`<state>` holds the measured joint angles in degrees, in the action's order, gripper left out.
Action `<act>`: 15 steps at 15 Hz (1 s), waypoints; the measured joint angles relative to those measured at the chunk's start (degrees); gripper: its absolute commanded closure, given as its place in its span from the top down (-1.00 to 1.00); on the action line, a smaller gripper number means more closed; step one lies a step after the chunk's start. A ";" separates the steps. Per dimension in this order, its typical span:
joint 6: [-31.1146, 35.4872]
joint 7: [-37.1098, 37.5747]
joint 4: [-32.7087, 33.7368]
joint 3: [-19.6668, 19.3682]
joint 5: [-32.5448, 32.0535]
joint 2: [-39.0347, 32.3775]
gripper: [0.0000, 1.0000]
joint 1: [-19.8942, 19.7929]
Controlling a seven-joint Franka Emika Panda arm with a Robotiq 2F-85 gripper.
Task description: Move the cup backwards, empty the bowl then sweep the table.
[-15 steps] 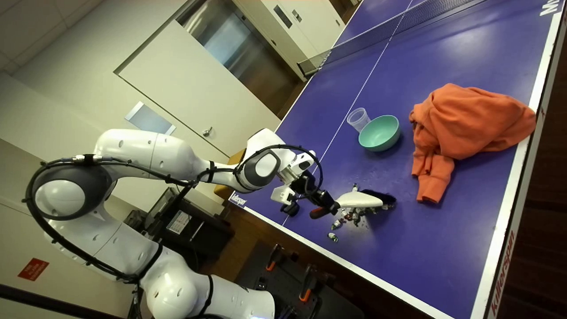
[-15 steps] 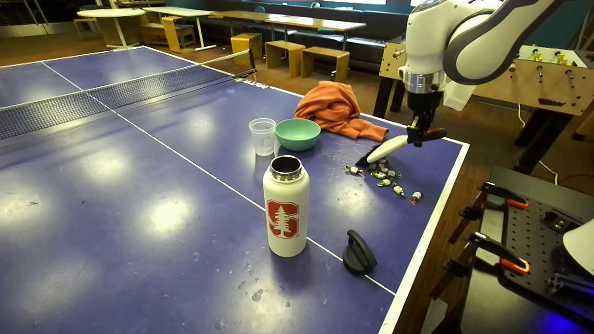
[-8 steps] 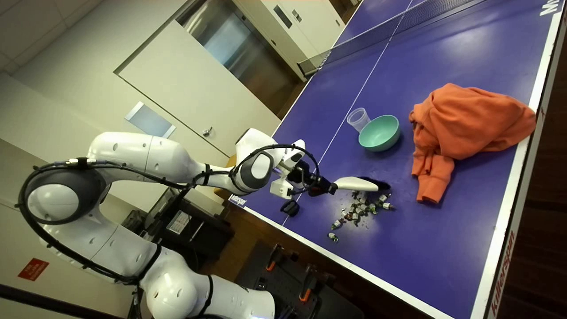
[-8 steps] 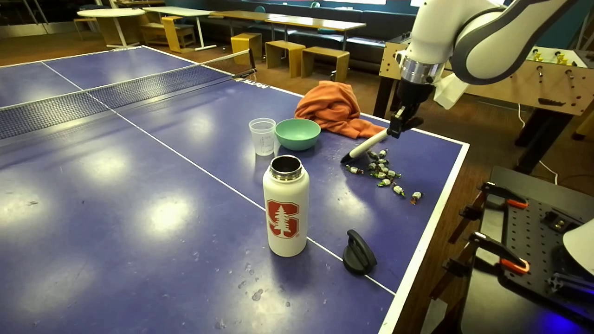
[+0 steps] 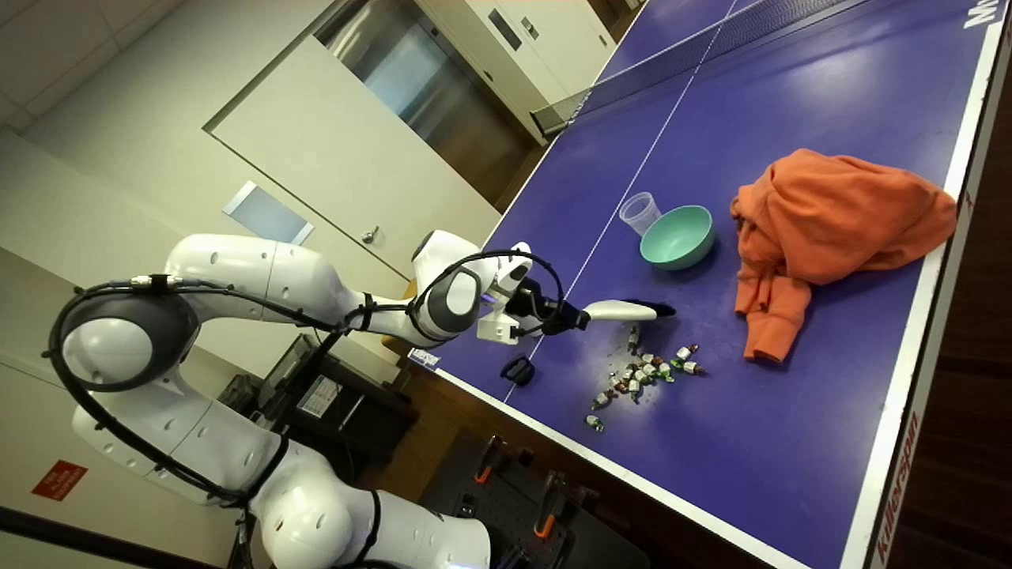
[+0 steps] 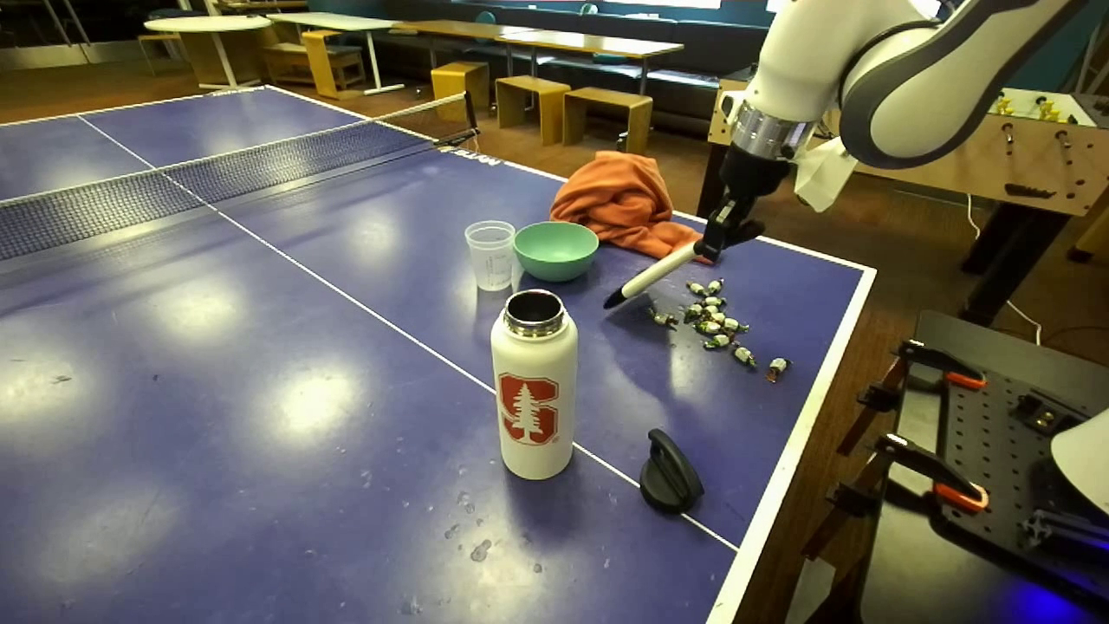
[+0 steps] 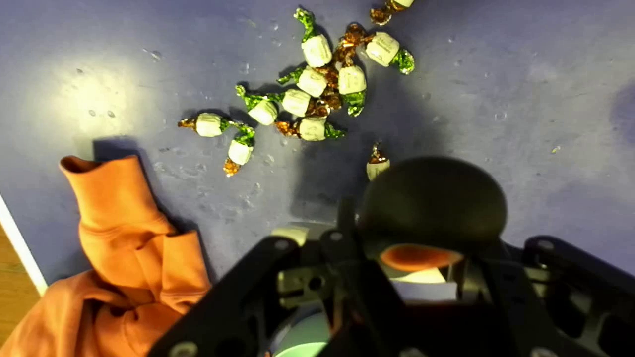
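The translucent white cup stands upright close beside the teal bowl; the cup and the bowl show in both exterior views. The bowl is upright and looks empty. Its rim peeks out low in the wrist view. My gripper is shut on a white brush with dark bristles. In an exterior view the brush slants down and seems raised above the blue table. Its dark handle end fills the space before the jaws.
Several wrapped candies lie scattered on the table beside the brush; they also show in the wrist view. An orange cloth lies near the side edge. A white bottle and a black lid stand nearer the centre line.
My gripper has carried the brush off the candies toward the centre line, turning it on the way. Candies it hid before now show. Cup, bowl and cloth have not moved.
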<state>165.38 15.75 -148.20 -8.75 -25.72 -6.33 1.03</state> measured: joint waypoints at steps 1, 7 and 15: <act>0.00 -0.28 0.00 0.58 0.16 -0.35 -0.73 0.09; -1.58 -4.71 -0.07 2.10 -0.82 -2.88 -0.73 0.41; -12.74 -10.07 -2.92 1.79 -4.22 -1.51 -0.73 0.48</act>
<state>152.65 5.68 -151.12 -6.95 -29.94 -7.84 1.51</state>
